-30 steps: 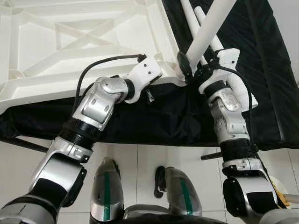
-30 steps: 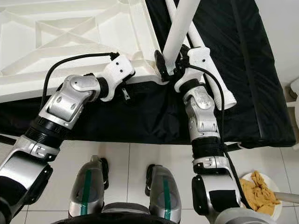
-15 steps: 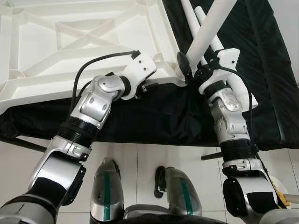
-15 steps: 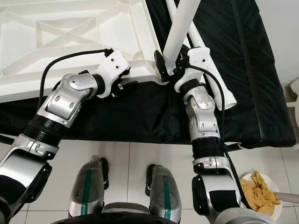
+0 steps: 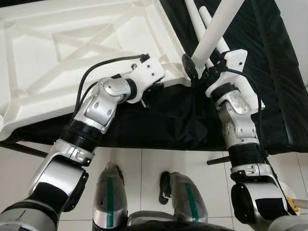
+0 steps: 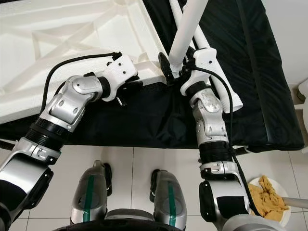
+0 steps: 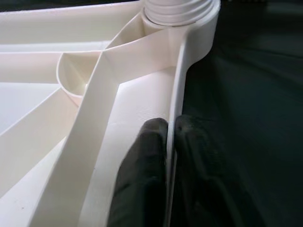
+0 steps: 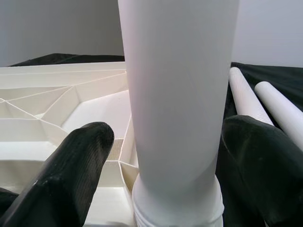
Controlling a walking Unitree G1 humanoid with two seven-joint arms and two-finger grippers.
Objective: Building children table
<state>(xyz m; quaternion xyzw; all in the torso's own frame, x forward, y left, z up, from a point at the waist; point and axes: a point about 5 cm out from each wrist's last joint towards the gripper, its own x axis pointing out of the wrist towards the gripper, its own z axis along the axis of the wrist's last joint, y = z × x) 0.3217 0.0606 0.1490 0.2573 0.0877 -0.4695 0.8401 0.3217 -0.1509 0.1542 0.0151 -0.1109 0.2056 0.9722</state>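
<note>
The white ribbed plastic tabletop (image 5: 86, 53) lay upside down on a surface covered with black cloth (image 5: 269, 72), its moulded braces facing up and its near corner beside my two arms. My left claw (image 7: 169, 156) was closed narrowly on the thin rim of that tabletop: in the left wrist view one black finger (image 7: 142, 179) pressed the inner face of the rim and the other the outer face, with the wall pinched between them. Further along the same rim stood the corner socket, where the ribbed foot of a leg sat.

My right claw (image 8: 165, 156) was open around the round white plastic table leg (image 5: 214, 33), which rose tilted from that corner socket. In the right wrist view a black finger (image 8: 71, 175) stood at each side of the tube, the left one clear of it, just above the threaded collar at its base.

Two more white tubular legs (image 8: 258, 104) lay side by side on the black cloth beyond the tilted leg. Below the table, on the pale tiled floor (image 6: 139, 163), a white bowl holding a tan crumpled rag (image 6: 269, 197) stood beside my right arm.
</note>
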